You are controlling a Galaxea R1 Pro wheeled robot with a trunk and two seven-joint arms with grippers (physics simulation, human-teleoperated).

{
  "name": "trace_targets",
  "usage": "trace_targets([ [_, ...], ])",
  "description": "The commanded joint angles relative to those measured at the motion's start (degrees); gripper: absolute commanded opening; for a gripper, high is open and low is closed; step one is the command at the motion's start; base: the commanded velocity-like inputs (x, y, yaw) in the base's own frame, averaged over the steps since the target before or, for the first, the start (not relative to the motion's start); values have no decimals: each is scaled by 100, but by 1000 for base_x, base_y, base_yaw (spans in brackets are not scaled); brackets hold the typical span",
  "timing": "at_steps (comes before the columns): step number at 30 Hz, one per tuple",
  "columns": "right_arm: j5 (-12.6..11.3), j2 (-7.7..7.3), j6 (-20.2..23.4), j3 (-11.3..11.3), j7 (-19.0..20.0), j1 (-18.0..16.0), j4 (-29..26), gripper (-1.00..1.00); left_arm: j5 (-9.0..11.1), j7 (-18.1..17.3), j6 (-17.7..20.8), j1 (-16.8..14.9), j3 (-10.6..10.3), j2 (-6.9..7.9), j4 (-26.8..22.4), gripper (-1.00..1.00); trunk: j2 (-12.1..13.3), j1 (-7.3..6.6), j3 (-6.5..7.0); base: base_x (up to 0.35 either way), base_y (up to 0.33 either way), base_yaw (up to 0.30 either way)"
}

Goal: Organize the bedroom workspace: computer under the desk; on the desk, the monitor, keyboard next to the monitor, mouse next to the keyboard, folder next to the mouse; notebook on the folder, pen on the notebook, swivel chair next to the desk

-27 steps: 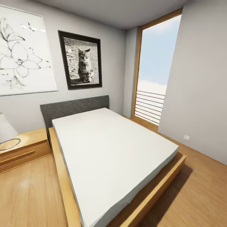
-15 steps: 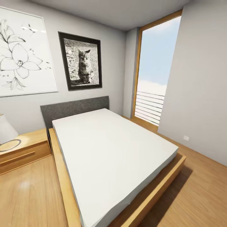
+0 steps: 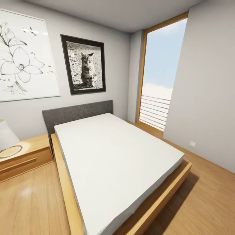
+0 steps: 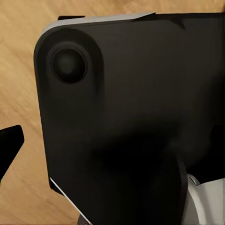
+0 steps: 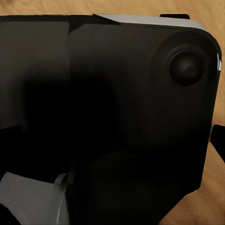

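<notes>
Currently the head camera is facing a bed (image 3: 117, 156) with a white mattress, taking up most of the wooden floor (image 3: 29, 202); a window (image 3: 160, 75) is sitting in the far corner, a cat picture (image 3: 84, 68) is hanging above the grey headboard (image 3: 78, 112), a nightstand (image 3: 23, 156) is standing beside it. No bench, chair or folder is appearing here — the workspace is lying somewhere outside this view. Both wrist cameras are looking at dark robot housing over floor — tool state: cannot tell, either arm. Risk: while turning to find the bench, the base may be clipping the bed frame, since the corner is sitting close.
</notes>
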Motion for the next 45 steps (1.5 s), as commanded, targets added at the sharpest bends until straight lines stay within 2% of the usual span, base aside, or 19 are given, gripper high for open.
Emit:
trace_targets([
  [1, -1, 0, 9, 0, 1, -1, -5, 100, -8, -3, -45, 1, -4, 0, -5, 100, 39, -23, 13, 0, 0, 0],
  [11, -1, -5, -172, -7, 1, -1, -12, 100, 8, -3, -264, 1, 4, 8, -11, 100, 440, -242, 193, 0, 0, 0],
  [12, -2, -7, -297, -9, 1, -1, -13, 100, 9, -3, -268, 1, 4, 11, -22, 100, 480, -264, 211, 0, 0, 0],
  [13, -7, -14, -774, -25, 1, -1, -3, 100, 10, -3, -271, 1, 4, 31, -148, 100, 520, -286, 229, 0, 0, 0],
  [15, -16, -16, -1124, -39, -3, -1, 5, 100, 10, -3, -272, 1, 4, 45, -250, 100, 600, -330, 265, 0, 0, 0],
  [16, -32, -17, -1489, -69, -12, -1, 9, 100, 17, -3, -273, 1, 5, 115, -359, 100, 640, -352, 283, 0, 0, 0],
  [22, -26, -29, -2178, -161, -31, -1, -44, 100, 61, -3, -272, 1, 31, 268, -615, 100, 881, -484, 390, 0, 0, 0],
  [23, -23, -32, -2412, -172, -37, -1, -118, 100, 193, -3, -273, 1, 70, 318, -678, 100, 921, -506, 408, 0, 0, 0],
  [25, -22, -37, -2614, -185, -47, -1, -352, 100, 772, -10, -269, 1, 225, 501, -911, 100, 1001, -550, 444, 0, 0, 0],
  [26, -21, -40, -2645, -192, -53, -1, -420, 100, 933, -17, -270, 1, 262, 550, -950, 100, 1041, -572, 462, 0, 0, 0],
  [27, -23, -51, -2710, -227, -75, -1, -551, 100, 1273, -49, -271, 1, 321, 642, -1008, 100, 1081, -594, 480, 0, 0, 0],
  [28, -44, -66, -2814, -334, -114, -1, -652, 100, 1661, -137, -277, 1, 361, 715, -1047, 100, 1121, -616, 498, 0, 0, 0],
  [29, -101, -81, -2984, -581, -173, -1, -739, 100, 2175, -317, -286, 1, 397, 787, -1083, 100, 1162, -638, 516, 0, 0, 0],
  [30, -142, -85, -3133, -875, -213, -1, -778, 100, 2519, -477, -531, 1, 414, 825, -1093, 100, 1162, -638, 516, 0, 0, 0],
  [31, -157, -86, -3195, -1003, -228, -1, -791, 100, 2652, -540, -776, 1, 418, 838, -1089, 100, 1162, -638, 516, 0, 0, 0],
  [32, -165, -87, -3234, -1086, -237, -1, -799, 100, 2740, -581, -1025, 1, 419, 846, -1075, 100, 1162, -638, 516, 0, 0, 0],
  [33, -170, -90, -3297, -1187, -244, -1, -810, 100, 2855, -635, -1734, 1, 423, 858, -852, 100, 1162, -638, 516, 0, 0, 0],
  [38, -158, -96, -3390, -1198, -234, -1, -813, 100, 2885, -652, -2470, 1, 411, 847, -596, 100, 1162, -638, 516, -1, 0, 0],
  [45, -153, -94, -3424, -1187, -220, -1, -814, 100, 2888, -640, -2588, 1, 393, 828, -532, 100, 1162, -638, 516, -190, -22, 0],
])
